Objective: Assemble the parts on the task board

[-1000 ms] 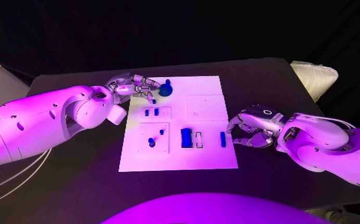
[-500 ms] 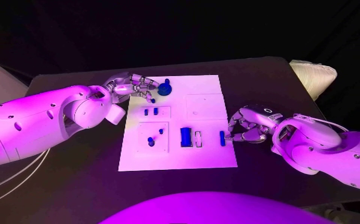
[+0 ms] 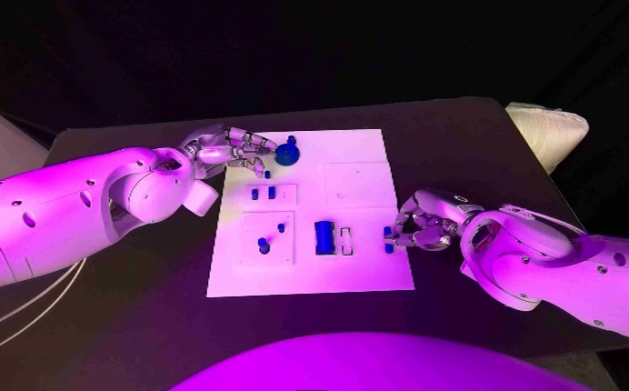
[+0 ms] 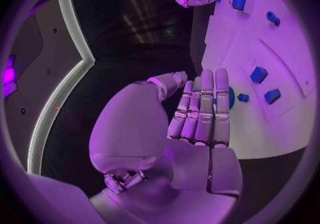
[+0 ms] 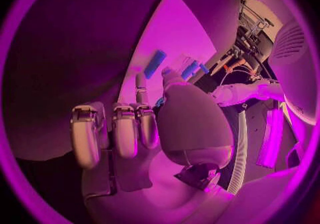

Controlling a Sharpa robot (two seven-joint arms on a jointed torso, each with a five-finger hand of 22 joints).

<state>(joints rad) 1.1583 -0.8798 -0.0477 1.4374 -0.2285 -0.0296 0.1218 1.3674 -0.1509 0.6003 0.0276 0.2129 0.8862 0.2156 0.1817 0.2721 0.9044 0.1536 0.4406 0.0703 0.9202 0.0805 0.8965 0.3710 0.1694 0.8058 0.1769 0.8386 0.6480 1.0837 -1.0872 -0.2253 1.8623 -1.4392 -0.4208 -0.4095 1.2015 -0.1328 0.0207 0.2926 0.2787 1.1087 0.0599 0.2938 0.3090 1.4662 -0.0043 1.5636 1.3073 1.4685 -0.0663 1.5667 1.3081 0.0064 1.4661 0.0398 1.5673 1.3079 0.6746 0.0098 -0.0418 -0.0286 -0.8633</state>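
The white task board (image 3: 354, 150) lies in the middle of the black surface (image 3: 459, 136). The left robot hand (image 3: 236, 153) rests at the far left corner of the board, with fingers stretched out and nothing held; just beside its fingertips stands a round blue part (image 3: 287, 152). The right robot hand (image 3: 422, 225) is at the near right edge of the board, its fingers curled around a narrow blue part (image 3: 389, 235); I cannot tell if it really grips it. Between the hands are 2 small blue parts (image 3: 264, 194) in a recess, a larger blue block (image 3: 323, 237) and another blue piece (image 3: 264, 245). A pale cushion-like object (image 3: 551, 132) lies at the right side of the surface.
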